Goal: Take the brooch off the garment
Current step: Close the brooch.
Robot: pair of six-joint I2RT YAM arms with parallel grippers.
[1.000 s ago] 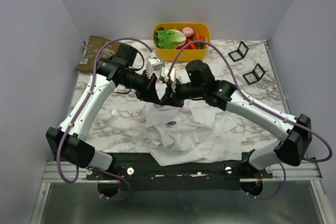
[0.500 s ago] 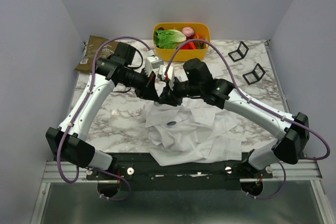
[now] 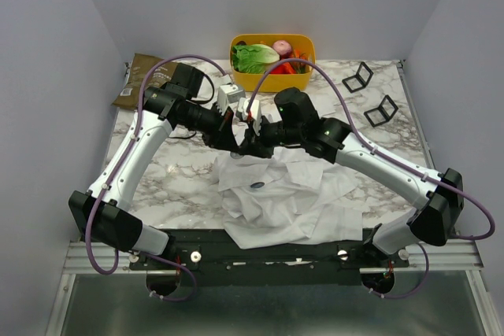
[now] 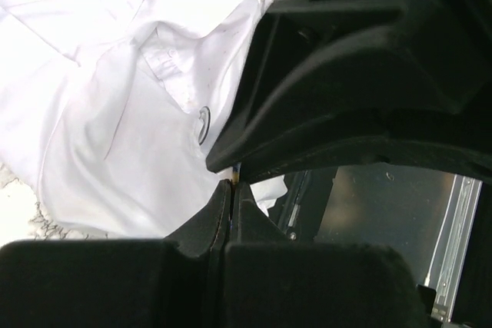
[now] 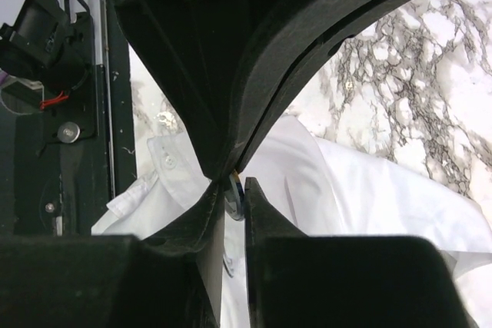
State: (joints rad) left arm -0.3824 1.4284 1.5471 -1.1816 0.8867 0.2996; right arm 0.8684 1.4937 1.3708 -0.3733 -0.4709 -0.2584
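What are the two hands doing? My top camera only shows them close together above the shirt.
Observer: The left hand is squeezed shut, fingertip against fingertip.
Child: Is the right one holding anything?
Observer: A tiny grey and yellow bit sits between the right hand's fingertips.
Child: And that dark oval?
Observer: It is a brooch, lying beside the shirt's button strip.

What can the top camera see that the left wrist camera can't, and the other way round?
Only the top view shows the yellow bin of vegetables, the brown packet and two black stands. Only the left wrist view shows the left gripper with fingers pressed together and a shirt button. Both show the white shirt, the small oval on it, and the right gripper meeting the left one.
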